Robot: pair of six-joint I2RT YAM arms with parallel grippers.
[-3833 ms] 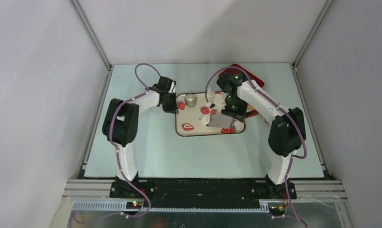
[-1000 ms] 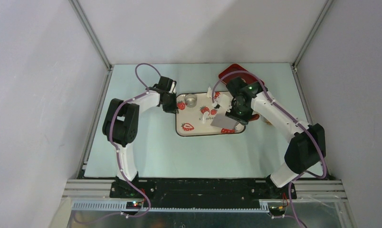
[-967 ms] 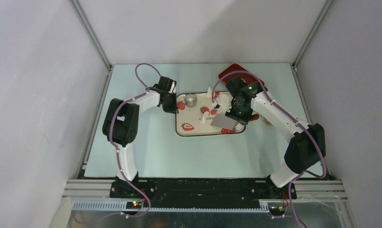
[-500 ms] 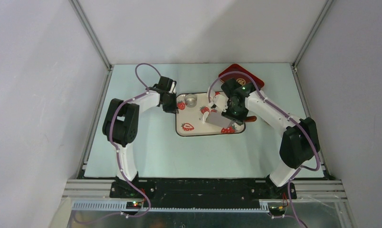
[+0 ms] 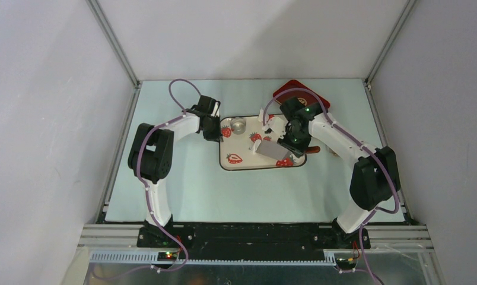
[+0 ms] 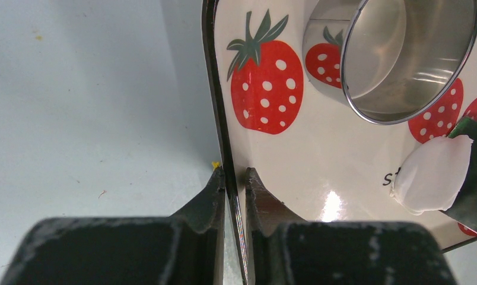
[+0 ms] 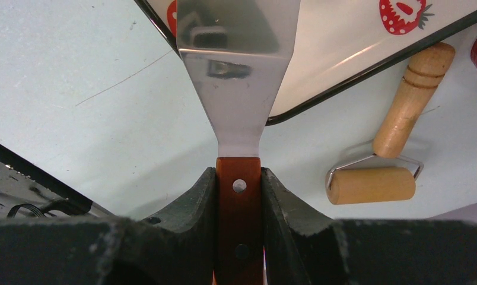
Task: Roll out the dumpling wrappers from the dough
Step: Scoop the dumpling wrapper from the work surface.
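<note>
The white strawberry-print tray point(image 5: 242, 167) lies mid-table. My left gripper point(image 5: 212, 128) is shut on its dark left rim point(image 6: 215, 107), one finger on each side point(image 6: 235, 172). My right gripper point(image 5: 293, 138) is shut on the brown wooden handle of a metal spatula point(image 7: 238, 172). The spatula's blade point(image 5: 272, 150) reaches over the tray's right part point(image 7: 343, 35). A small flattened white dough piece point(image 6: 432, 175) lies on the tray, touching a dark edge at the right of the left wrist view. It shows faintly in the top view point(image 5: 256, 146).
A small silvery round cup point(image 6: 402, 53) stands on the tray's back left point(image 5: 239, 124). A wooden rolling pin point(image 7: 372, 185) lies on the table just right of the tray point(image 5: 315, 149). A red tray point(image 5: 301, 95) sits at the back right.
My right arm has turned a little with the spatula, keeping the blade over the tray. The left arm and tray have not moved.
</note>
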